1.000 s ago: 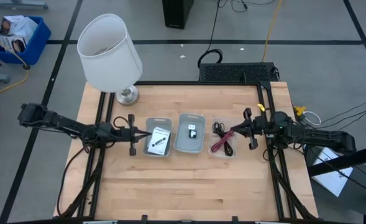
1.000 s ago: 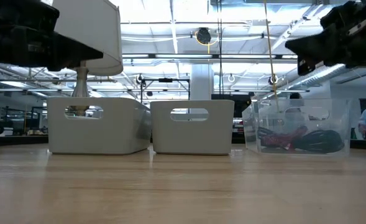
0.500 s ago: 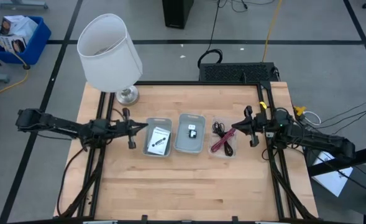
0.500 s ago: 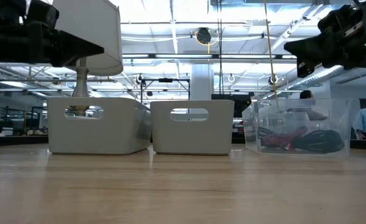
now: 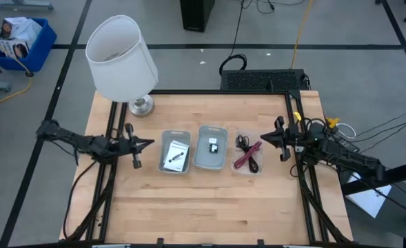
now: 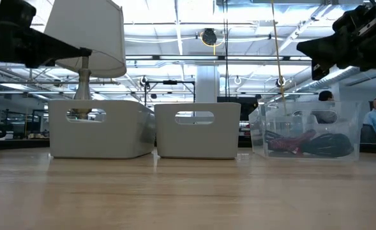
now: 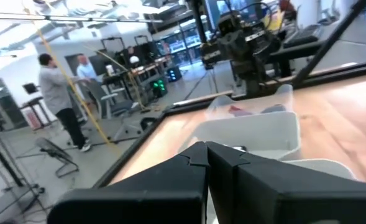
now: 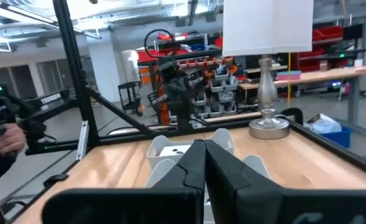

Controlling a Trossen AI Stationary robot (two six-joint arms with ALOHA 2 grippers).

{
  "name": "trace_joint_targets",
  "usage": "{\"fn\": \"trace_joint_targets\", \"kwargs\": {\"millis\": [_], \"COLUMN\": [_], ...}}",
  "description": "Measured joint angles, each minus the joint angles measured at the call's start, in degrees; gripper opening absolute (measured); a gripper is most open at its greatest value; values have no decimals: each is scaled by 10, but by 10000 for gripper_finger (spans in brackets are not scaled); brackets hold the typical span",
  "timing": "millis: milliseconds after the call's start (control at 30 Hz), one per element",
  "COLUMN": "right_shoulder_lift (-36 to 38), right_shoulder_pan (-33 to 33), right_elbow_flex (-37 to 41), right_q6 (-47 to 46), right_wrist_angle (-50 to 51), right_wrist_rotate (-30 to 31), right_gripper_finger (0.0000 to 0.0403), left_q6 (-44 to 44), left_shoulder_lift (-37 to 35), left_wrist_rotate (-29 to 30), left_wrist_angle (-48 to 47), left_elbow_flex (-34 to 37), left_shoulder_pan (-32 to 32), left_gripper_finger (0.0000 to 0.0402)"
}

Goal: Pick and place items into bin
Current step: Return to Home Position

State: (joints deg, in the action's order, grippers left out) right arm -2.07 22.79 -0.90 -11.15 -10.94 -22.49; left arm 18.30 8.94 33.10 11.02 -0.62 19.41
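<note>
Three bins stand in a row mid-table. The left grey bin point(image 5: 175, 152) holds a white packet point(image 5: 178, 146). The middle grey bin point(image 5: 211, 147) holds tiny black and white cubes point(image 5: 214, 145). The clear bin point(image 5: 247, 153) holds the red-and-black cable bundle point(image 5: 248, 156). My left gripper point(image 5: 148, 142) hovers shut and level just left of the left bin, holding nothing. My right gripper point(image 5: 260, 138) hovers shut and level at the clear bin's right side, holding nothing. Both point toward the bins.
A big white lamp point(image 5: 120, 58) stands at the table's far left corner. Bare wood spreads across the near half of the table point(image 5: 209, 207). A blue crate point(image 5: 20, 38) sits on the floor beyond the table. People stand in the room behind point(image 7: 61, 93).
My left gripper has drawn back from the left bin toward the table's left edge, staying shut and level. The bins and what they hold have not moved.
</note>
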Motion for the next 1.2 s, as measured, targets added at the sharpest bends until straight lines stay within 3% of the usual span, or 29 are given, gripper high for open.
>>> {"fn": "trace_joint_targets", "kwargs": {"millis": [367, 500, 667, 1200], "right_shoulder_lift": [10, 10, 10, 10], "right_shoulder_pan": [-90, -118, -122, -122], "right_elbow_flex": [1, 1, 1, 1], "right_q6": [72, 94, 103, 89], "right_wrist_angle": [31, 15, 15, 4], "right_wrist_rotate": [59, 59, 59, 57], "right_gripper_finger": [0, 0, 0, 0], "left_q6": [-23, -23, -19, -60], "left_shoulder_lift": [-41, -41, -41, -41], "left_wrist_rotate": [-3, -35, -71, -76], "left_wrist_angle": [-69, -71, -65, -63], "left_elbow_flex": [0, -1, 0, 0], "left_shoulder_pan": [31, 31, 31, 31], "left_gripper_finger": [0, 0, 0, 5]}}
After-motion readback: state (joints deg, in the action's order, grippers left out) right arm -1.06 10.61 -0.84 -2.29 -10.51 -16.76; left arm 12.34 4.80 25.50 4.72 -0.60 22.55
